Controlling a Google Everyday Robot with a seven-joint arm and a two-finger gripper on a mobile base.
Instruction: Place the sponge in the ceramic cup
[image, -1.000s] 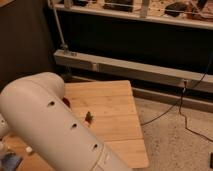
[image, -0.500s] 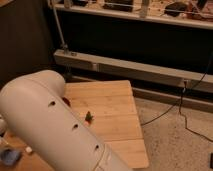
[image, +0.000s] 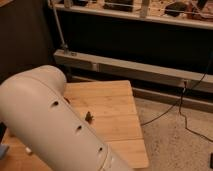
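Sponge hidden — white arm (image: 55, 125) blocks table (image: 112, 107); gripper closed, out of view.

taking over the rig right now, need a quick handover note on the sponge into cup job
Gripper: out of view, hidden past the big white arm link that fills the lower left. It is shut; whether it holds anything cannot be seen.
Things: neither the flat blue sponge nor the small blue-grey ceramic cup can be made out. A sliver of blue at the left edge could be either.
Also there: a light wooden table with a small dark object on it.
Done: nothing that can be confirmed.
Left: check the grip, find the cup, put the sponge in.
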